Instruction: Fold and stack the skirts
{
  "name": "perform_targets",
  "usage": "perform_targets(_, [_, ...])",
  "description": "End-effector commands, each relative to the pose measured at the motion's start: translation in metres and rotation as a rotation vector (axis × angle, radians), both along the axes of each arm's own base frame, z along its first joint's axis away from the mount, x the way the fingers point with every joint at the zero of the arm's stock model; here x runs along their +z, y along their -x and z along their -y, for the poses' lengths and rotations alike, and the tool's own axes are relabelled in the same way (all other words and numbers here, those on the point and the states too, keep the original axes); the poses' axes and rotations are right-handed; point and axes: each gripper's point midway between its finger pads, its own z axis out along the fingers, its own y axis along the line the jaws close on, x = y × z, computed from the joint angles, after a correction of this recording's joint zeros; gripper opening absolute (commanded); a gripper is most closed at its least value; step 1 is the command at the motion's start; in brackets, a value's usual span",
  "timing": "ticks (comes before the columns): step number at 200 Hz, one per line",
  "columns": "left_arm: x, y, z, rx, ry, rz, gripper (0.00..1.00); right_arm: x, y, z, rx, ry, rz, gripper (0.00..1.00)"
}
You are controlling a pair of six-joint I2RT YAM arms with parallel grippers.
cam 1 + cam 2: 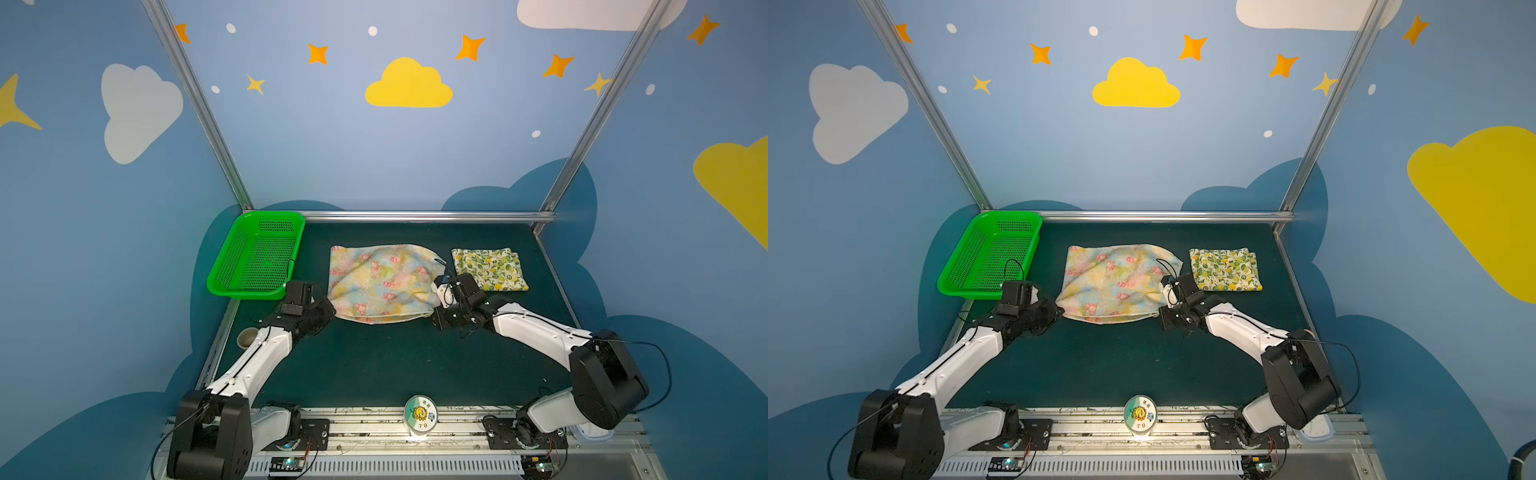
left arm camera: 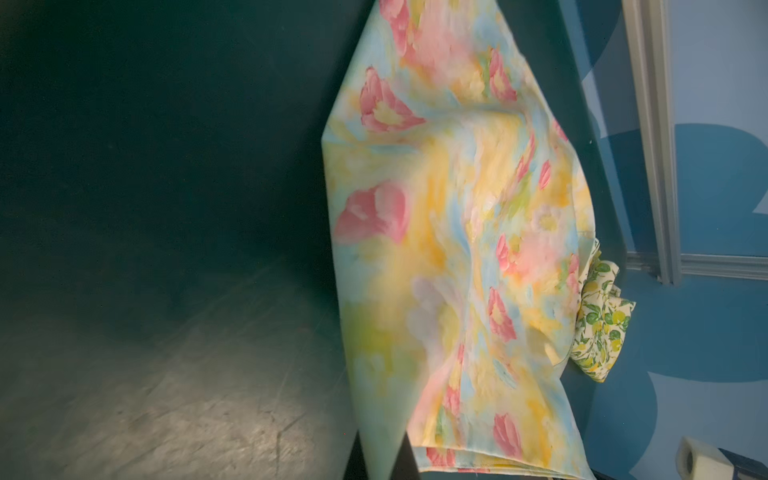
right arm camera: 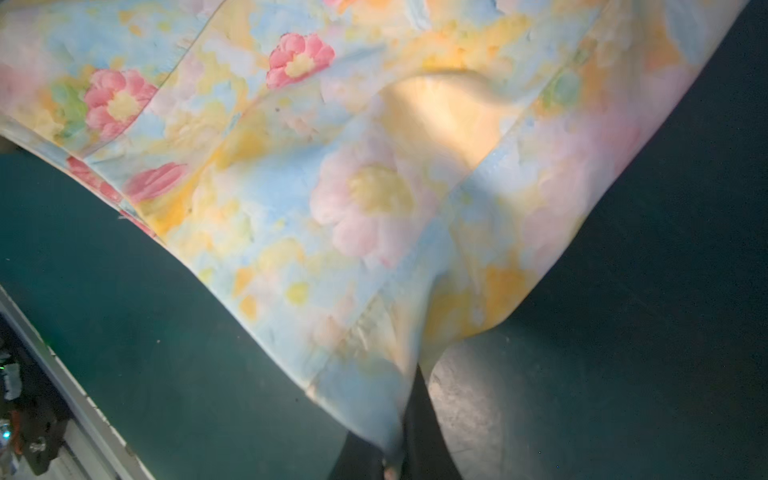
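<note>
The pale yellow skirt with pink flowers (image 1: 382,282) (image 1: 1117,282) hangs with its near edge lifted over the middle of the dark green table. My left gripper (image 1: 330,309) (image 1: 1061,311) is shut on its near left corner. My right gripper (image 1: 433,315) (image 1: 1160,316) is shut on its near right corner. In the left wrist view the flowered cloth (image 2: 457,249) runs down into the left gripper (image 2: 384,465). The right wrist view shows the same cloth (image 3: 374,187) pinched in the right gripper (image 3: 395,461). The lemon-print skirt (image 1: 490,268) (image 1: 1225,269) (image 2: 602,320) lies folded to the right of it.
A green mesh basket (image 1: 274,215) (image 1: 1011,214) stands at the back left corner. A small round cup (image 1: 247,336) sits at the table's left edge. A round badge (image 1: 420,415) (image 1: 1140,413) stands on the front rail. Metal posts and blue walls close in the table.
</note>
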Motion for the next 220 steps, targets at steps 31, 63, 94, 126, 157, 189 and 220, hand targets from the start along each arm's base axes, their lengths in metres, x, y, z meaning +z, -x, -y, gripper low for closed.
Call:
perform_targets(31, [0.001, 0.045, -0.036, 0.137, -0.122, -0.028, 0.11, -0.009, 0.038, -0.025, 0.033, -0.001, -0.111, 0.0])
perform_targets(63, [0.008, 0.059, -0.045, 0.176, -0.138, -0.01, 0.53, 0.001, 0.051, -0.037, 0.073, -0.019, -0.144, 0.37])
perform_targets(94, [0.035, 0.05, -0.04, 0.159, -0.108, 0.059, 0.53, 0.036, 0.04, -0.035, 0.057, -0.096, -0.121, 0.52])
perform_targets(126, [0.052, 0.022, -0.013, 0.092, -0.02, 0.11, 0.51, 0.061, -0.008, -0.016, -0.045, -0.179, -0.116, 0.52])
perform_targets(157, [0.044, -0.004, 0.031, -0.027, -0.008, 0.098, 0.5, 0.055, -0.075, 0.014, -0.197, -0.199, -0.099, 0.5])
perform_targets(189, [0.02, -0.026, 0.078, -0.168, -0.043, 0.022, 0.5, 0.031, -0.132, 0.032, -0.291, -0.19, -0.126, 0.44])
perform_targets(220, [0.009, -0.049, 0.13, -0.276, 0.011, 0.005, 0.48, -0.003, -0.167, 0.042, -0.348, -0.173, -0.197, 0.44])
